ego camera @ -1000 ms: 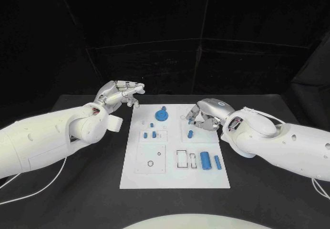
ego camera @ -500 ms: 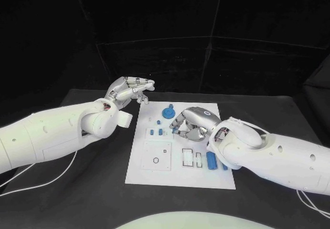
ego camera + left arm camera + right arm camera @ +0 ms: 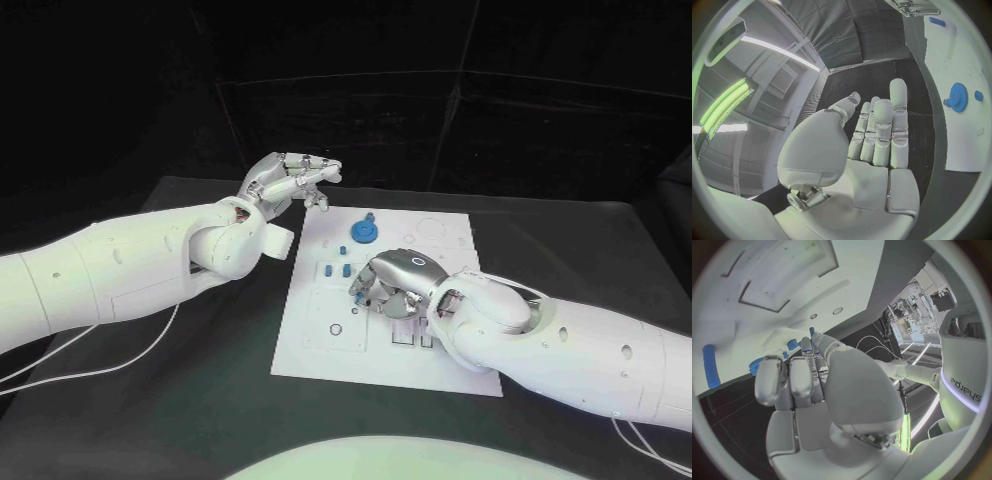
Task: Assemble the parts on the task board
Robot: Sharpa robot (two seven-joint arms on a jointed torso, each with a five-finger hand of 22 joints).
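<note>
Head view: the left hand (image 3: 293, 179) hangs over the black tabletop (image 3: 173, 400) just off the far left corner of the task board (image 3: 456, 372), fingers loosely curled in toward the thumb with nothing between them. The left wrist view shows its fingers straighter and side by side, so how far it is closed cannot be told for sure. On the white task board, a blue gear-like disc (image 3: 364, 232) sits near the far edge, with small blue pegs (image 3: 338, 270) just nearer the robot. Over the board's middle, the right hand (image 3: 395, 285) hovers palm down, fingers curled under; whether it grips a part cannot be seen.

The parts look like small, stiff moulded plastic, smooth and light, likely to slide or tip under a clumsy touch. The pegs would best be pinched across their sides at fingertip; the disc by its toothed rim or centre knob. The board is flat, rigid and matt, cut with shallow rectangular and round recesses.
</note>
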